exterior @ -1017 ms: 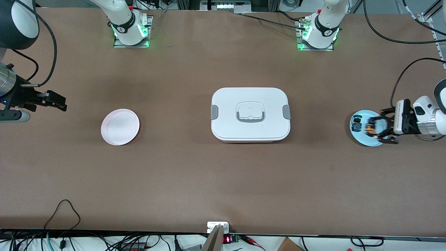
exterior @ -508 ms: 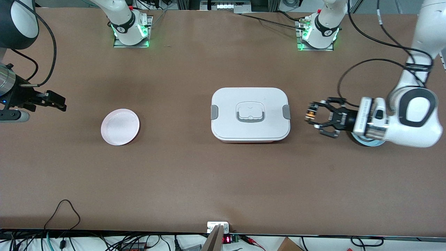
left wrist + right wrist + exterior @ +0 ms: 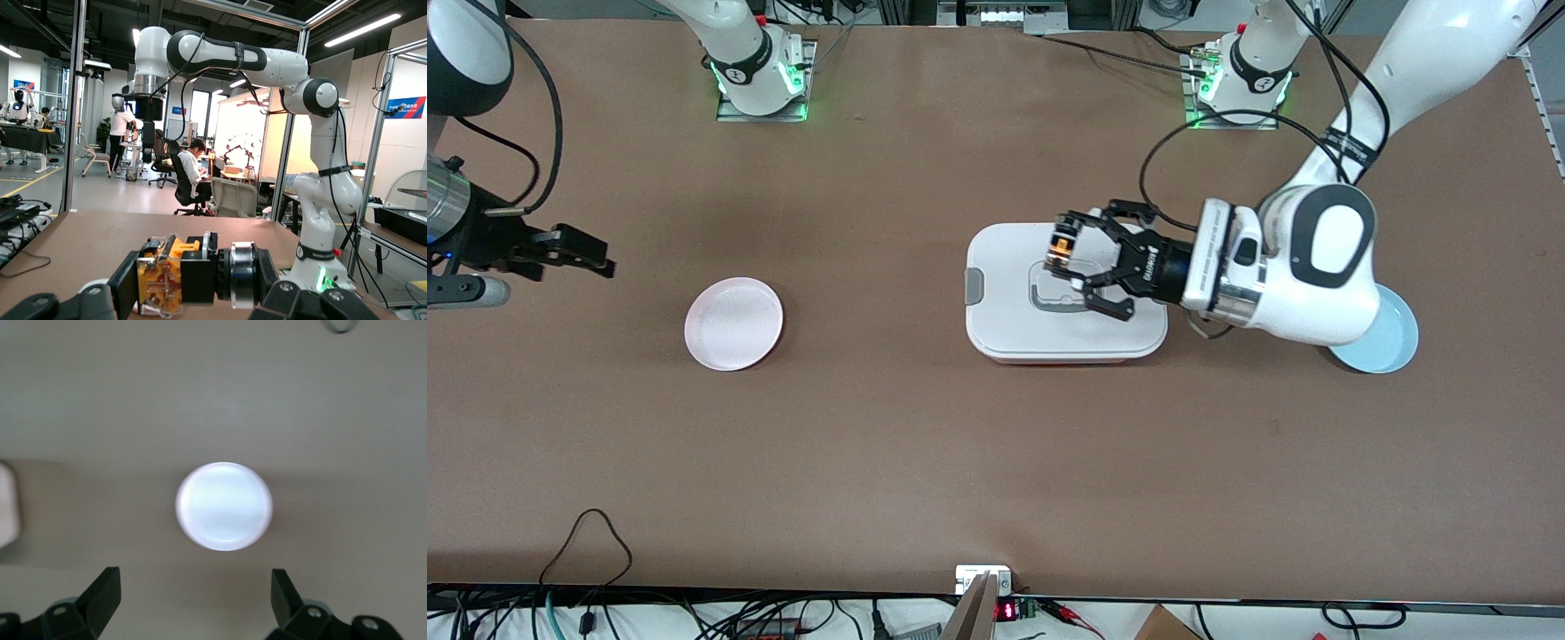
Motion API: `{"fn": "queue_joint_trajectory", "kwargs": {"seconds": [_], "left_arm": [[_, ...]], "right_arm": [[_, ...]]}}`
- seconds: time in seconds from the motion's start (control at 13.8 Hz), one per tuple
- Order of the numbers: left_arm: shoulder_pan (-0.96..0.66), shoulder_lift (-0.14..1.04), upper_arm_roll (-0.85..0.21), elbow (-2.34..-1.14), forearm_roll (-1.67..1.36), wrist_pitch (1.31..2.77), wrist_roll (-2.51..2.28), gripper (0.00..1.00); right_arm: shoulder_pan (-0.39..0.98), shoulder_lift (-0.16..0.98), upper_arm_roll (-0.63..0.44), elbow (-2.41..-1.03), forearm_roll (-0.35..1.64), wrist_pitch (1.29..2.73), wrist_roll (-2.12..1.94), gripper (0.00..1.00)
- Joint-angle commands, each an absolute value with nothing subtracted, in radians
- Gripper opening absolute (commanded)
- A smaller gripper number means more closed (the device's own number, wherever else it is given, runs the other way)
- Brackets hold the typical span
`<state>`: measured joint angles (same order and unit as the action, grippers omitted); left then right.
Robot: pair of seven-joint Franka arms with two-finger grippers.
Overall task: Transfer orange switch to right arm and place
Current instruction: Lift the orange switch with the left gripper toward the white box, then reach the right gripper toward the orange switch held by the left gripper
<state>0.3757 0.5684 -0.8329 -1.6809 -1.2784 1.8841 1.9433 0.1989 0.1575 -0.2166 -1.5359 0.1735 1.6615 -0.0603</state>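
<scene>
Right gripper: up in the air at the right arm's end of the table, over bare tabletop. Fingers spread wide, nothing between them. Right wrist view looks straight down on the pink plate, which sits between the two fingertips in that view. Arm starts to move toward mid-table.

Pink plate: flat on the table toward the right arm's end, well apart from the white box, a little nearer the front camera than the gripper's spot. Nothing on it.

White box: mid-table, lid on, grey latch at each end and a grey handle recess in the top.

Left gripper: over the box lid, above the handle recess, arm reaching in from its base across the blue plate. Claw clamped on the switch, orange body and black end pinched between the fingertips. Left wrist view shows the switch lying crosswise between the pads, orange block at one end, black body and silver collar at the other. Switch is off the table, held in the air above the lid.

Blue plate: at the left arm's end of the table, partly hidden under the left arm's wrist. Contents of the hidden part cannot be told.
</scene>
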Motion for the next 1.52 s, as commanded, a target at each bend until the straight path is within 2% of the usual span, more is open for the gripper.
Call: {"fn": "queue_joint_trajectory", "kwargs": {"seconds": [0.0, 0.29, 0.58, 0.87, 1.45], "left_arm": [[0.405, 0.528, -0.868, -1.745, -1.325, 1.907, 1.947, 0.00], [0.417, 0.517, -0.877, -1.752, -1.347, 1.905, 1.950, 0.00], [0.425, 0.509, -0.879, -1.744, -1.357, 1.902, 1.950, 0.00], [0.433, 0.506, -0.884, -1.744, -1.359, 1.899, 1.965, 0.00], [0.431, 0.511, -0.882, -1.750, -1.370, 1.902, 2.011, 0.00]], "right_arm": [[0.193, 0.149, -0.212, -1.540, 0.363, 1.635, -0.080, 1.00], [0.196, 0.181, -0.207, -1.549, 0.668, 1.618, -0.081, 1.00], [0.190, 0.282, -0.210, -1.551, 1.102, 1.502, -0.078, 1.00], [0.251, 0.350, -0.207, -1.558, 1.349, 1.532, -0.083, 1.00], [0.521, 0.364, -0.206, -1.594, 1.560, 1.853, -0.106, 1.00]]}}
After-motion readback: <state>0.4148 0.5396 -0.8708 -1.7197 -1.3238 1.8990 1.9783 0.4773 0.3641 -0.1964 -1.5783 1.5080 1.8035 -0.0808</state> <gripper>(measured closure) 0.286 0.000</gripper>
